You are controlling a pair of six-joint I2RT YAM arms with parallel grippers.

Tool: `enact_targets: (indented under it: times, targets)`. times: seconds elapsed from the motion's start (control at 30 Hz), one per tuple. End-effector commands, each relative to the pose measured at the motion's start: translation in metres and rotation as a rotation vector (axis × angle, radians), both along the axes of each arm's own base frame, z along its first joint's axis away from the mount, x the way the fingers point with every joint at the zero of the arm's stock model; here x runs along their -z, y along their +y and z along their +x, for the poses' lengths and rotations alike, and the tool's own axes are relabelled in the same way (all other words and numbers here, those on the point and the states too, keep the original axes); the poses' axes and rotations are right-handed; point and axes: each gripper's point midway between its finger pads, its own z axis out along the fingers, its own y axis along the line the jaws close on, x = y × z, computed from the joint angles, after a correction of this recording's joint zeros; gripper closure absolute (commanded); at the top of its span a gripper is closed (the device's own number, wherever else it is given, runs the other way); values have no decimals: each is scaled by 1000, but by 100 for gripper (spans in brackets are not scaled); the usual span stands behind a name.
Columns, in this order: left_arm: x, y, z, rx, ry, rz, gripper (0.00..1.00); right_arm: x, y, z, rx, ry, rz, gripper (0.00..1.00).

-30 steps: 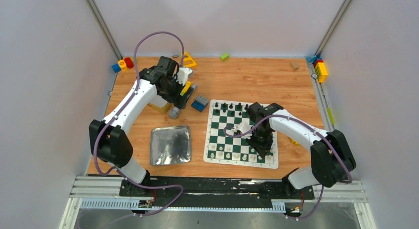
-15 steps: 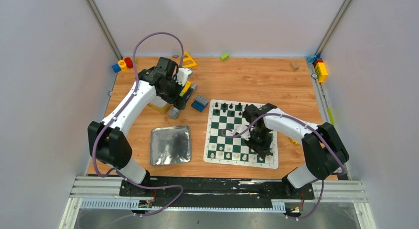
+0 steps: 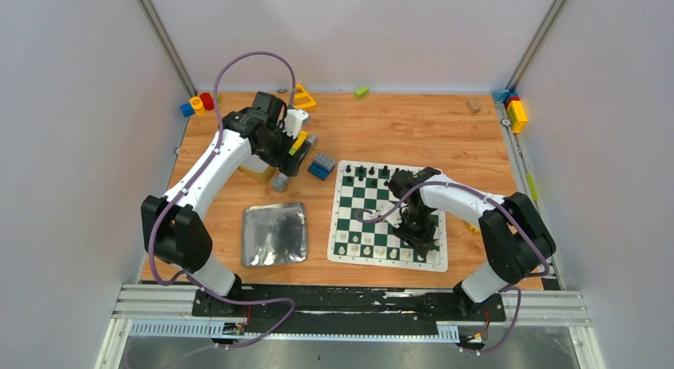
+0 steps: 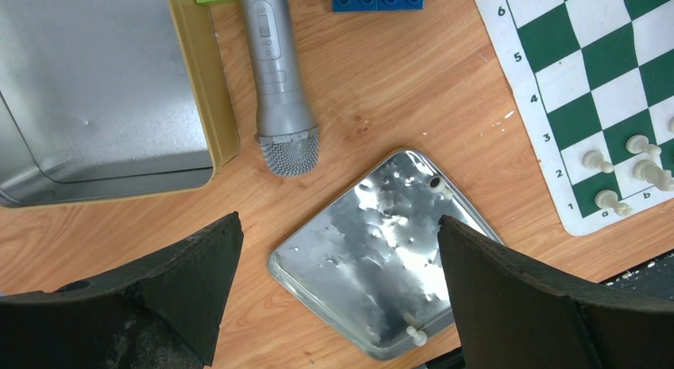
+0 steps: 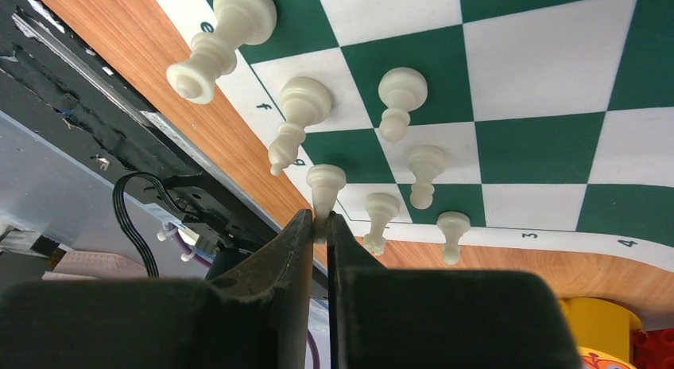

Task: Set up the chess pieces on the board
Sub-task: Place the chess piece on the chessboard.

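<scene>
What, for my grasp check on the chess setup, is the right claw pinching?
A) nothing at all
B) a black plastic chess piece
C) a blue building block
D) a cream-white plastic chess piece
D: in the right wrist view the right claw is shut on a cream-white plastic chess piece, at the edge of the green-and-white checkered board.

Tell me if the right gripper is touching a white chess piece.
Touching. The right wrist view shows the right gripper shut on a white piece, with no gap either side.
</scene>
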Motion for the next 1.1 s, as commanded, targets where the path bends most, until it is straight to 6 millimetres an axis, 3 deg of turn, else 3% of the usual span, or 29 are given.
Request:
enact_targets:
  times: [0.0, 0.57, 0.8, 1.07]
  targets:
    - [-16, -1, 1, 19, -65, -18, 0, 2, 4, 6, -3, -25, -1, 99]
    - [-17, 0, 0, 18, -66, -18, 0, 8, 6, 9, -10, -28, -19, 96]
    - [-17, 1, 0, 18, -70, -16, 0, 3, 11, 12, 2, -49, 3, 81]
    - [-14, 10, -3, 19, -79, 26, 0, -17, 24, 16, 27, -72, 67, 67]
